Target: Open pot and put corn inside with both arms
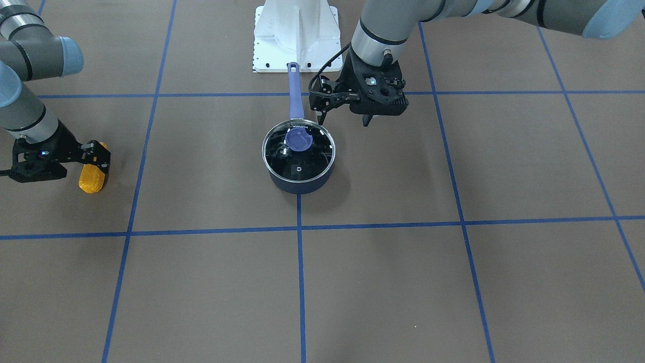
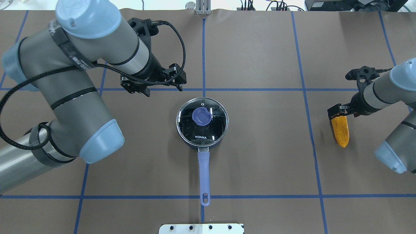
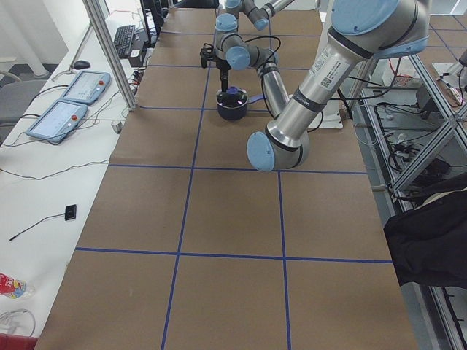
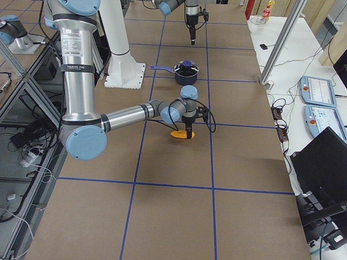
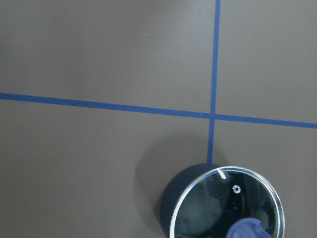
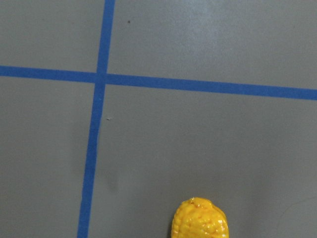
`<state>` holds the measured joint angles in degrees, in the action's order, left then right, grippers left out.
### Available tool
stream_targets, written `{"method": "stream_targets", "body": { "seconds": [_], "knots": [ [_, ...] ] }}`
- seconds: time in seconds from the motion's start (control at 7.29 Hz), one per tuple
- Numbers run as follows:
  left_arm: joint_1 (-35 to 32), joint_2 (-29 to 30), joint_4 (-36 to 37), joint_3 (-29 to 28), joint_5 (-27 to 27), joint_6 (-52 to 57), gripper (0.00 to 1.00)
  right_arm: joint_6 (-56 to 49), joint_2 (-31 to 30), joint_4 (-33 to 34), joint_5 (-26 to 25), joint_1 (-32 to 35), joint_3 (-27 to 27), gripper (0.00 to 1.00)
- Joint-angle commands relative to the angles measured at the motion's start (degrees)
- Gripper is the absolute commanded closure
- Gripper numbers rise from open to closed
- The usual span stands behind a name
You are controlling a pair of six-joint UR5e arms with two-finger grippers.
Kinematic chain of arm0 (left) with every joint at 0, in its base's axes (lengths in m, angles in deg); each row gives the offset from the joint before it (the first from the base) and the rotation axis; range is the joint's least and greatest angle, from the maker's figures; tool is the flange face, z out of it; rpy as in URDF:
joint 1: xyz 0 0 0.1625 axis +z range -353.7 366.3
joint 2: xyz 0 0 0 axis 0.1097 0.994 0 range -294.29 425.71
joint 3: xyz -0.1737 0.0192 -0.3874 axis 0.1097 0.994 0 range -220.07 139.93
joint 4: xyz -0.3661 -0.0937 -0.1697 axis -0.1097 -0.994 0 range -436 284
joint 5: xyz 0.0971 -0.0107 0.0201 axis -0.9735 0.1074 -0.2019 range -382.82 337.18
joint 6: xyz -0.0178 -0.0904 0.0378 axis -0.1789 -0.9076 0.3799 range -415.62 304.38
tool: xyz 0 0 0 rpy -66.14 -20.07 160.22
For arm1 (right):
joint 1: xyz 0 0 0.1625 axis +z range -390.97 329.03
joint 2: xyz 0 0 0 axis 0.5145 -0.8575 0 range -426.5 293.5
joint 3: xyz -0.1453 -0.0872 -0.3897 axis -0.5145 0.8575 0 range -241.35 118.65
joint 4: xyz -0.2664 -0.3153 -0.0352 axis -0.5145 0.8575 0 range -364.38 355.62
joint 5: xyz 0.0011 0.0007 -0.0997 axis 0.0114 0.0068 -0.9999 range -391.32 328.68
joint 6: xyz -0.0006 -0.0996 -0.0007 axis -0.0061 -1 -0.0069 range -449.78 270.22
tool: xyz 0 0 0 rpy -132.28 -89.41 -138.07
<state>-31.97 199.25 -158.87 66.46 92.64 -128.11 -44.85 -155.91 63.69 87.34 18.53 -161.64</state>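
The pot (image 2: pixel 202 122) stands mid-table with its glass lid (image 1: pixel 298 151) on and its periwinkle handle (image 2: pixel 203 174) pointing toward the robot base. My left gripper (image 1: pixel 345 121) is open and empty, hovering high above the pot's rim on the side away from the handle, not touching the lid. The left wrist view shows the lid (image 5: pixel 228 208) at the lower right. The corn (image 2: pixel 340 131) lies on the table far to the pot's right. My right gripper (image 2: pixel 337 111) stands over the corn's far end, fingers open above it. The corn's tip (image 6: pixel 200 218) shows in the right wrist view.
The white base mount (image 1: pixel 296 35) stands just behind the pot's handle tip. Blue tape lines (image 2: pixel 203 52) grid the brown table. The left arm's big elbow (image 2: pixel 78 97) hangs over the table's left half.
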Motion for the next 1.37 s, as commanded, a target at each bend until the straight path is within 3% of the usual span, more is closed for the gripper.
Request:
{"method": "stream_targets", "body": {
  "seconds": [0.0,0.27,0.55,0.96,1.23],
  "knots": [
    [4.85,4.00,1.39,-3.67,-5.05,-2.04,0.02,-0.29,-1.38,-0.48,-0.27,-0.54,-0.08,0.00],
    [6.71,7.17,1.39,-8.60,-7.36,-2.84,0.02,0.06,-1.38,-0.48,-0.01,-0.89,-0.43,0.01],
    [6.72,8.31,1.13,-11.50,-7.45,-2.40,0.02,0.24,-1.29,-0.48,0.16,-1.24,-0.70,0.12],
    [6.81,10.08,0.87,-14.68,-9.03,-2.14,0.02,0.33,-0.94,-0.48,-0.10,-2.21,-0.09,0.20],
    [6.81,10.69,0.69,-16.43,-9.03,-1.87,0.02,0.33,-0.50,-0.39,0.34,-2.30,-0.08,0.36]
  ]
}}
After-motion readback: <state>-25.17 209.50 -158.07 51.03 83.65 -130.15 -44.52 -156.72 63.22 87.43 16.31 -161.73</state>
